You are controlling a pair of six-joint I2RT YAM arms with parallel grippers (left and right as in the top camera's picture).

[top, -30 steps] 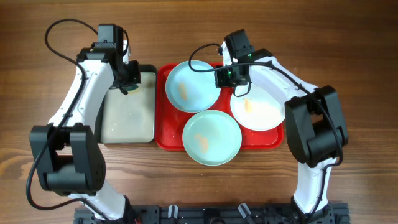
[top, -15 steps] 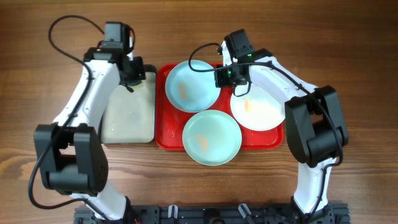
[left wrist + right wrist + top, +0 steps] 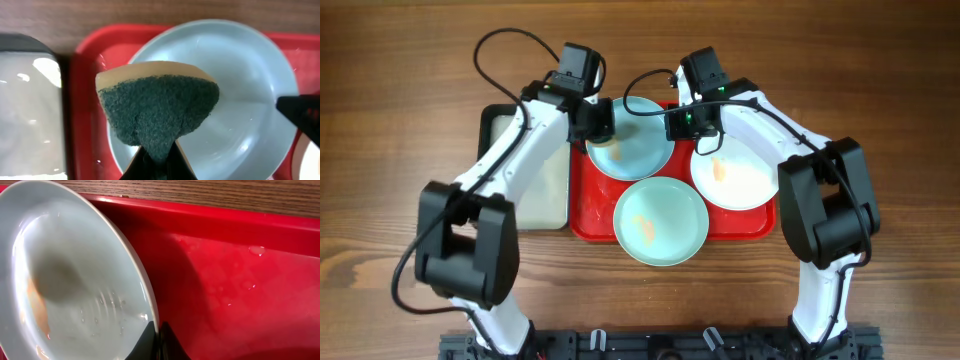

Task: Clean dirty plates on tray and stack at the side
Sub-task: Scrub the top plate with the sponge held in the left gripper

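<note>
The red tray [image 3: 590, 215] holds three plates. A pale turquoise plate [image 3: 635, 150] lies at its back left, with a yellowish smear [image 3: 37, 305]. A second turquoise plate [image 3: 660, 220] lies at the front and a white plate [image 3: 740, 180] at the right, both smeared. My right gripper [image 3: 677, 124] is shut on the back plate's right rim [image 3: 150, 315]. My left gripper [image 3: 600, 122] is shut on a green and yellow sponge [image 3: 157, 112], held over that plate's [image 3: 240, 100] left part.
A black-rimmed tray with a pale wet inside [image 3: 535, 190] stands left of the red tray and shows in the left wrist view [image 3: 27, 110]. Water drops lie on the red tray floor [image 3: 255, 250]. Bare wood table surrounds both trays.
My left arm has swung right, from over the black-rimmed tray to over the back turquoise plate, carrying the sponge. The right arm has not moved.
</note>
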